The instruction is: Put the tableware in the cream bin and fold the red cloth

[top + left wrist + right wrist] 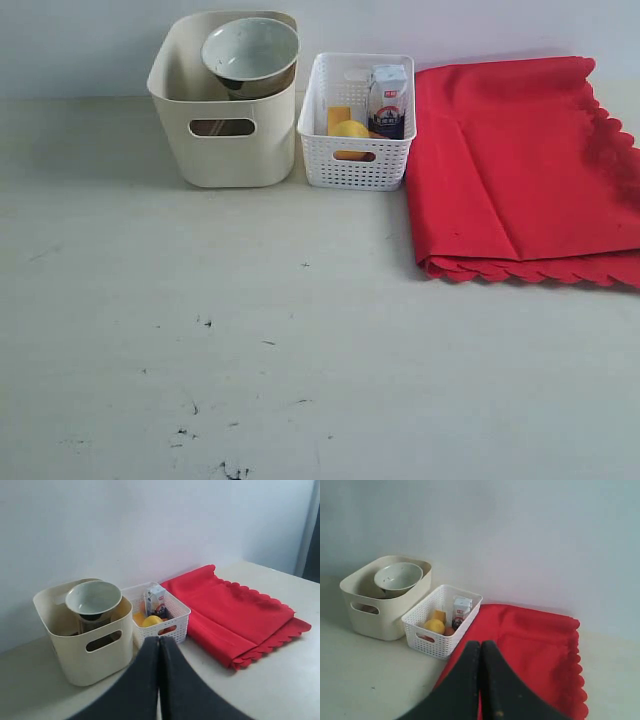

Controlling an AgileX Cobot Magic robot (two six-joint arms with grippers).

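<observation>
The cream bin [232, 140] stands at the back left of the table, with the white bowl [250, 52] tilted on top of what lies inside; a steel cup [92, 622] shows under the bowl. The red cloth [520, 165] lies folded at the right, scalloped edges stacked toward the front. Neither gripper shows in the exterior view. My left gripper [159, 641] is shut and empty, held back from the bin [87, 645]. Shut on nothing, my right gripper [480, 644] hovers near the cloth [530, 650]. Plate, chopsticks, knife and spoon are hidden.
A white perforated basket [358, 150] sits between bin and cloth, holding a milk carton [388, 100], a lemon [350, 130] and other food. The pale table [300, 340] has dark scuff marks near the front. A wall runs close behind.
</observation>
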